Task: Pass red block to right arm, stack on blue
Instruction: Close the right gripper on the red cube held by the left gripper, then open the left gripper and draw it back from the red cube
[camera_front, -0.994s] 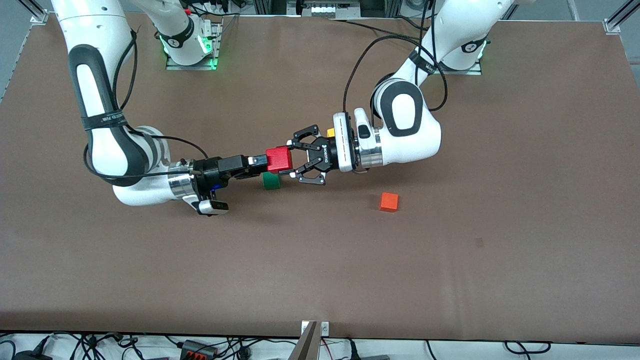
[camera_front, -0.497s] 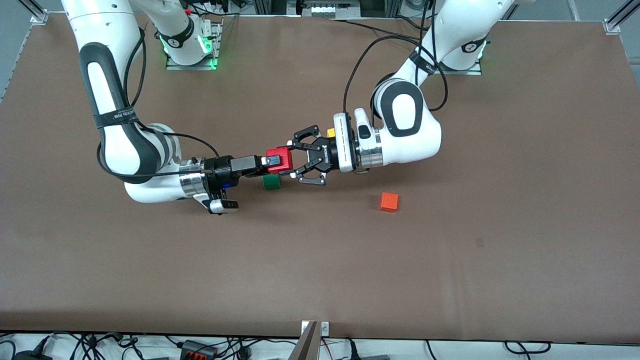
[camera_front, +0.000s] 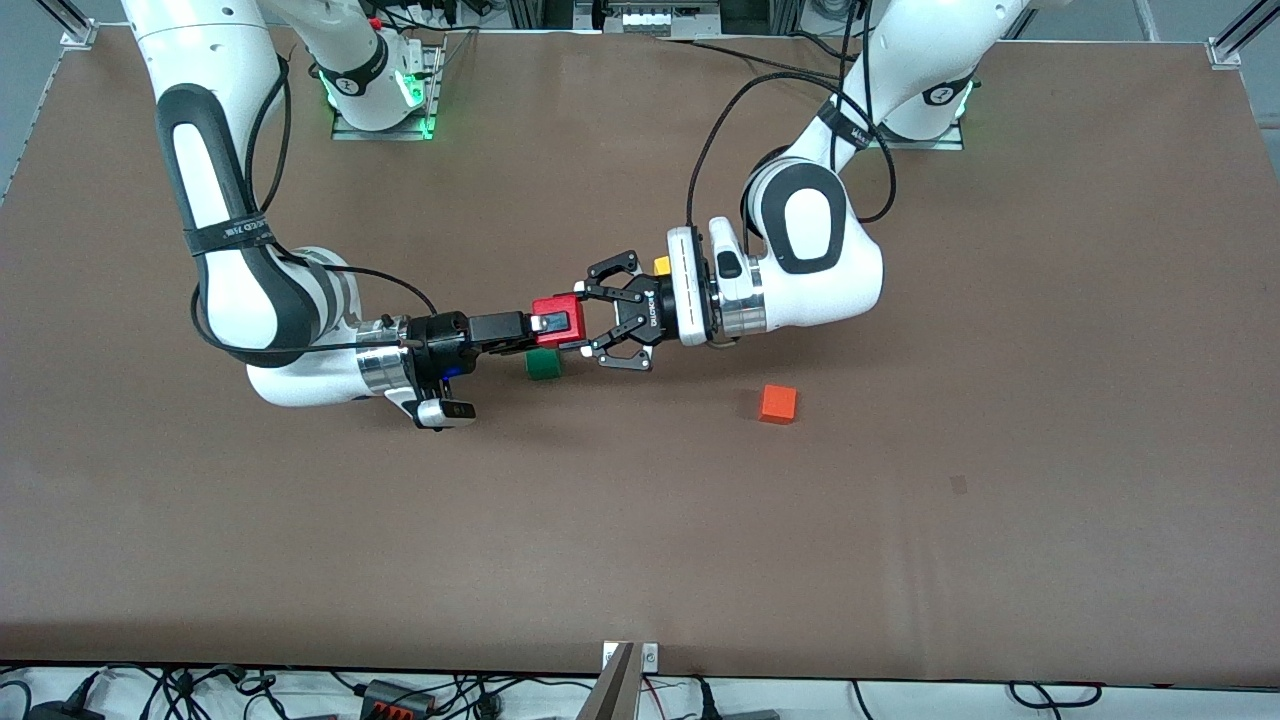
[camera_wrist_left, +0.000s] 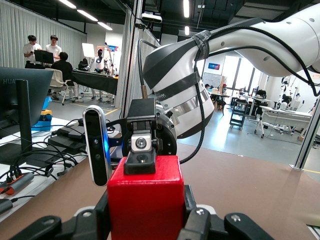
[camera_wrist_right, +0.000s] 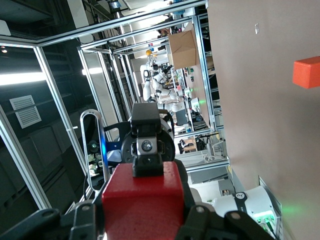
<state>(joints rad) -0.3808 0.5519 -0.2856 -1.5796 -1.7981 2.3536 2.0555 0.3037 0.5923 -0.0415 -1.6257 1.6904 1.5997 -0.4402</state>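
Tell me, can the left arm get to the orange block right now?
Probably not yet. The left gripper is shut on the red block, which the right gripper also grips. The orange block sits uncovered on the table, nothing around it.

Setting: we record a robotics lab. Our evidence: aluminium framing (camera_wrist_right: 60, 95), a brown-covered table (camera_front: 640, 560) with loose cables (camera_front: 400, 692), ceiling strip lights (camera_wrist_left: 186, 9), a monitor (camera_wrist_left: 22, 95), people at desks (camera_wrist_left: 42, 52), another white robot (camera_wrist_right: 160, 85).

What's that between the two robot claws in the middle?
The red block, in the front view: the left gripper and right gripper both grip it, above the green cube.
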